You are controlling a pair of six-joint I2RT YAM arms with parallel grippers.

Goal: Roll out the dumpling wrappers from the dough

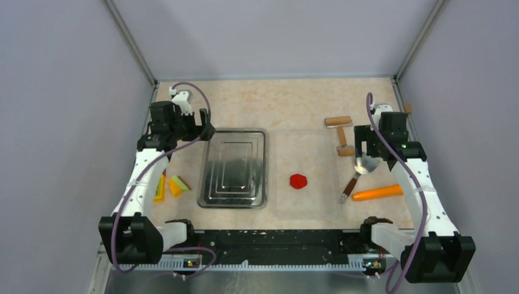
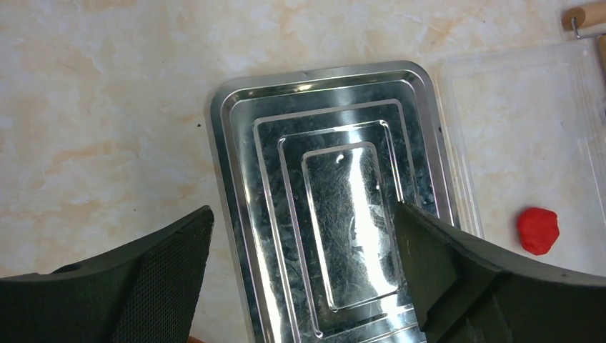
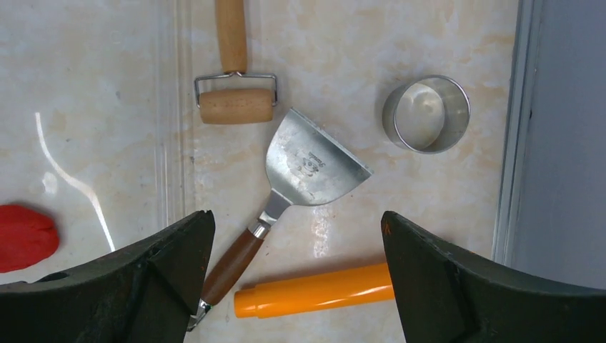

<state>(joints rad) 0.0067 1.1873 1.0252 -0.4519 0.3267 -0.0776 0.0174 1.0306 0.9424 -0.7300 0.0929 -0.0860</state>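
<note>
The dough (image 1: 298,181) is a small bright red lump on a clear mat (image 1: 306,153) in the middle of the table. It also shows in the left wrist view (image 2: 537,230) and at the left edge of the right wrist view (image 3: 25,237). No round wrapper disc is in view. A small wooden roller (image 1: 340,131) lies at the back right, also in the right wrist view (image 3: 236,105). My left gripper (image 1: 205,130) (image 2: 301,214) is open and empty above the metal tray. My right gripper (image 1: 367,147) (image 3: 296,218) is open and empty above the tools.
A ridged metal tray (image 1: 232,205) (image 2: 221,143) lies left of the mat. A metal scraper with a brown handle (image 3: 311,164), an orange cylinder (image 3: 314,291) and a round metal cutter ring (image 3: 426,114) lie on the right. Yellow, green and orange pieces (image 1: 174,185) lie at the left.
</note>
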